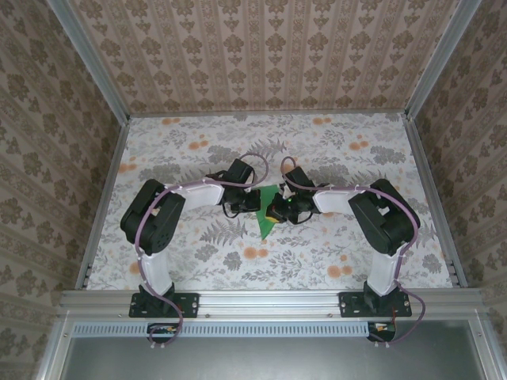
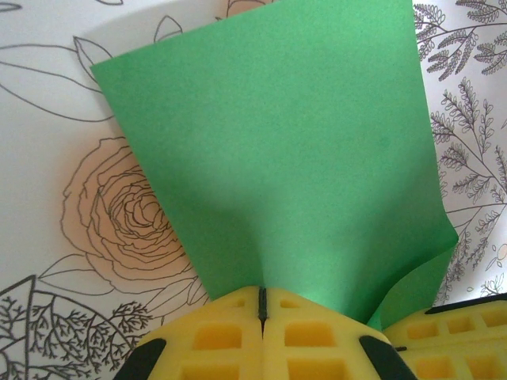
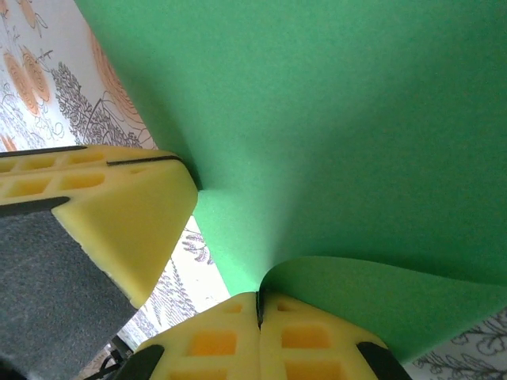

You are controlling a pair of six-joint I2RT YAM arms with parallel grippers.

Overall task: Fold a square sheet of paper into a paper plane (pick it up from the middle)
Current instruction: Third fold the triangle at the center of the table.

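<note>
The square sheet of paper [image 1: 265, 223] is bright green and hangs between my two grippers over the middle of the table, its lower tip pointing toward the arms. My left gripper [image 1: 254, 204] is shut on one edge of it. In the left wrist view the sheet [image 2: 277, 150] fans out from the closed yellow jaws [image 2: 262, 299]. My right gripper [image 1: 278, 210] is shut on the sheet from the other side. In the right wrist view the paper [image 3: 341, 111] curls over right at the closed jaws [image 3: 258, 301]. The left gripper's yellow finger [image 3: 119, 214] touches the sheet close by.
The floral table cover [image 1: 341, 150] lies below the paper. Patterned walls with metal posts [image 1: 424, 182] enclose the left, right and back sides. A metal rail [image 1: 269, 302] runs along the near edge by the arm bases.
</note>
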